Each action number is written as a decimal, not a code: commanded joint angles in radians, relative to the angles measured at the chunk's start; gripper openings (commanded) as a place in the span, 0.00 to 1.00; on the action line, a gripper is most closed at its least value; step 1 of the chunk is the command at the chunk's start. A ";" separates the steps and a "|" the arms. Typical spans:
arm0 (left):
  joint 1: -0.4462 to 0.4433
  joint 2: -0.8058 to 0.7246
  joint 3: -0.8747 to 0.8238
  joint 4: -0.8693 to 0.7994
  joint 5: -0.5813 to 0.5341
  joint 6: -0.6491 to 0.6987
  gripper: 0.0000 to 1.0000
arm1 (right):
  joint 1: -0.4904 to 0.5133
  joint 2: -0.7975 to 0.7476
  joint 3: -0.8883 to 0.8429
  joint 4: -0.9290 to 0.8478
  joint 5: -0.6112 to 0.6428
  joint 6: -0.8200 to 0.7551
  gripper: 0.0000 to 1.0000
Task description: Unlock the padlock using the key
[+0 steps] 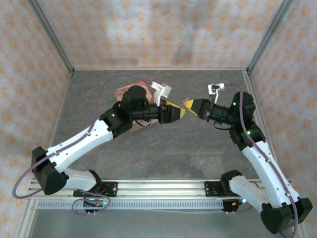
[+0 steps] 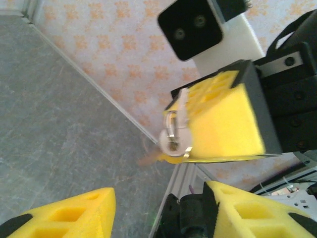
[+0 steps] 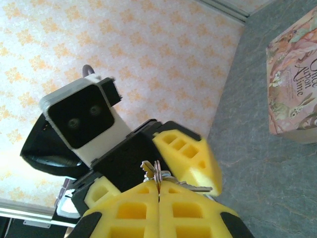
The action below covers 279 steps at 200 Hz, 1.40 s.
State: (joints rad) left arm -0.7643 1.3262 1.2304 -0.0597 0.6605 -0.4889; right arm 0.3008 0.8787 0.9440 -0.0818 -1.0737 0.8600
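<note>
My right gripper (image 3: pixel 159 184) is shut on a small silver ring that carries the key (image 3: pixel 198 187), whose blade sticks out to the right. In the left wrist view the same silver bunch (image 2: pixel 173 135) hangs off the right gripper's yellow fingertips (image 2: pixel 223 124), just ahead of my left gripper (image 2: pixel 159 194). The left gripper stands open, with nothing between its fingers (image 2: pixel 69 213). From above, the left gripper (image 1: pixel 177 112) and the right gripper (image 1: pixel 188 104) meet tip to tip above the middle of the table. The padlock is out of view.
A pink-red floral box (image 3: pixel 294 99) lies on the grey table, and from above it is partly under the left arm (image 1: pixel 130 90). Patterned walls enclose the table on three sides. The metal rail (image 1: pixel 158 187) with both arm bases runs along the near edge.
</note>
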 commanded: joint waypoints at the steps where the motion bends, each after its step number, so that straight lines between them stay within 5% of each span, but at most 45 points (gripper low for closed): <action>1: 0.010 -0.044 0.017 -0.003 -0.033 0.017 0.65 | 0.006 -0.020 -0.001 0.014 -0.036 -0.015 0.00; 22: 0.014 -0.046 0.019 0.027 -0.024 0.014 0.82 | 0.006 -0.017 -0.001 0.019 -0.046 -0.012 0.00; 51: 0.013 -0.022 0.048 0.076 0.046 0.008 0.85 | 0.005 -0.015 -0.005 0.037 -0.058 0.005 0.00; 117: 0.006 0.058 0.144 0.074 0.132 -0.001 0.75 | 0.005 -0.014 -0.022 0.067 -0.055 0.026 0.00; 191: 0.001 0.080 0.176 -0.035 0.071 0.023 0.68 | 0.005 -0.007 -0.005 0.030 -0.070 -0.022 0.00; 212: -0.004 0.094 0.196 -0.043 0.071 0.021 0.61 | 0.005 -0.009 -0.004 0.011 -0.074 -0.041 0.00; 254: -0.012 0.116 0.211 -0.041 0.080 0.018 0.28 | 0.006 -0.012 -0.008 -0.014 -0.076 -0.063 0.00; 279: -0.013 0.106 0.208 -0.056 0.062 0.027 0.20 | 0.004 -0.014 -0.001 -0.029 -0.073 -0.077 0.00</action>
State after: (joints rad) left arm -0.7639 1.4277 1.4132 -0.0982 0.7261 -0.4740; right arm 0.3004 0.8738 0.9253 -0.1081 -1.1252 0.8219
